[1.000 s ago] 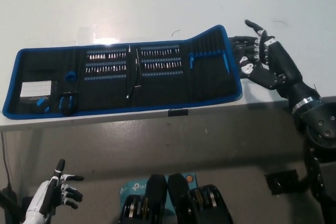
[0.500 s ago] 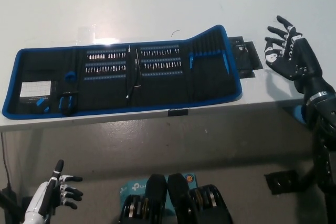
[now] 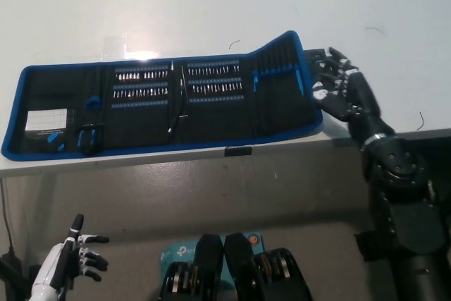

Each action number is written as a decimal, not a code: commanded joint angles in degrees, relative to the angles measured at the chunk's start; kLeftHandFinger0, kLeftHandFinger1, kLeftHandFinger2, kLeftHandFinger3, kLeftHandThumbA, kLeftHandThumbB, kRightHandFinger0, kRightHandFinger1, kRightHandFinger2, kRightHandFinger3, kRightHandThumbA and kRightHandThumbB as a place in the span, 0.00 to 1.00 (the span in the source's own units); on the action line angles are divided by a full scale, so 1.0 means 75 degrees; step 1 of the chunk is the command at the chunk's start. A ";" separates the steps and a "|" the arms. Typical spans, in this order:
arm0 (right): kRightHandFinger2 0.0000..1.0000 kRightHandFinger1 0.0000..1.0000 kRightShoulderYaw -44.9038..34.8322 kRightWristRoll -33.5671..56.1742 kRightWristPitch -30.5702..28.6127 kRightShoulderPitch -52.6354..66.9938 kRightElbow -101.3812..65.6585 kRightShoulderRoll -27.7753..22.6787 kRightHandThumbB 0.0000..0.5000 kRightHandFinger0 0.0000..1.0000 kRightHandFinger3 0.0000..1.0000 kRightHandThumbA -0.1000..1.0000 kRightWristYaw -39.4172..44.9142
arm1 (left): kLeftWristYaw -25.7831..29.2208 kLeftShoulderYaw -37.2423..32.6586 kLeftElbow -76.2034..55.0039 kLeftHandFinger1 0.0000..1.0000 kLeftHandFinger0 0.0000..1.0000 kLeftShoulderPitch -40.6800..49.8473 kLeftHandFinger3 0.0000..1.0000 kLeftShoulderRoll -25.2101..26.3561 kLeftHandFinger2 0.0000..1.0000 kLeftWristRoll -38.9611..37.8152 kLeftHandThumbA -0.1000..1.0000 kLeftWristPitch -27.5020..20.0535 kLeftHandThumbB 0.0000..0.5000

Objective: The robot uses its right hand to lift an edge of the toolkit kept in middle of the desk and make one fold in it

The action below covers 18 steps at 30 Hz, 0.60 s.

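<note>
The toolkit (image 3: pixel 169 107) lies unrolled across the middle of the white desk (image 3: pixel 225 5), a long black case edged in blue, its inner face up; its long axis runs left to right, close to the desk's near edge; rows of small silver bits (image 3: pixel 144 84) sit in blue-banded holders near its centre, with a white card (image 3: pixel 46 119) in a pocket at the far left end; most of the case lies flat, but its right end panel (image 3: pixel 282 68) is raised and tilted, its upper corner standing clear of the desk.

The right robot hand (image 3: pixel 337 91), black, is just beside that raised right end, its fingers spread and curled toward the case's right edge; they appear to touch or reach behind the panel, though whether they have a real hold on it cannot be told from this angle; a dark flap or tab (image 3: pixel 320 58) shows just behind the fingers.

The left robot hand (image 3: pixel 74 259), white, rests low at the lower left, below the desk and well apart from the toolkit, fingers loosely spread and holding nothing.
</note>
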 commanded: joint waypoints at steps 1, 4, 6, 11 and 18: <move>1.00 0.97 0.0244 -0.0265 0.0007 -0.0717 0.0560 0.0077 0.53 0.70 1.00 0.31 -0.0373 | 0.0090 0.0057 -0.0279 0.39 0.38 -0.0039 0.52 0.0040 0.32 0.0055 1.00 -0.0117 0.99; 1.00 0.95 0.0353 -0.0241 -0.0129 -0.0845 0.1060 -0.0005 0.53 0.67 1.00 0.29 -0.0363 | 0.0061 0.0072 -0.0301 0.39 0.38 -0.0014 0.52 0.0034 0.32 0.0017 1.00 -0.0196 1.00; 1.00 0.96 0.0410 -0.0278 -0.0162 -0.0810 0.1156 -0.0189 0.51 0.67 1.00 0.28 -0.0317 | 0.0077 0.0057 -0.0317 0.41 0.41 0.0017 0.54 -0.0064 0.32 -0.0014 1.00 -0.0154 1.00; 1.00 0.94 0.0574 -0.0437 -0.0606 -0.0841 0.1698 -0.0660 0.48 0.76 1.00 0.28 -0.0390 | 0.0052 0.0119 -0.0386 0.42 0.41 0.0071 0.54 -0.0066 0.35 -0.0043 1.00 -0.0105 1.00; 0.99 0.89 0.0474 -0.0232 -0.0952 -0.0569 0.1802 -0.0835 0.50 0.67 1.00 0.29 -0.0410 | 0.0064 0.0167 -0.0344 0.41 0.40 0.0031 0.54 -0.0050 0.35 0.0026 1.00 -0.0132 0.97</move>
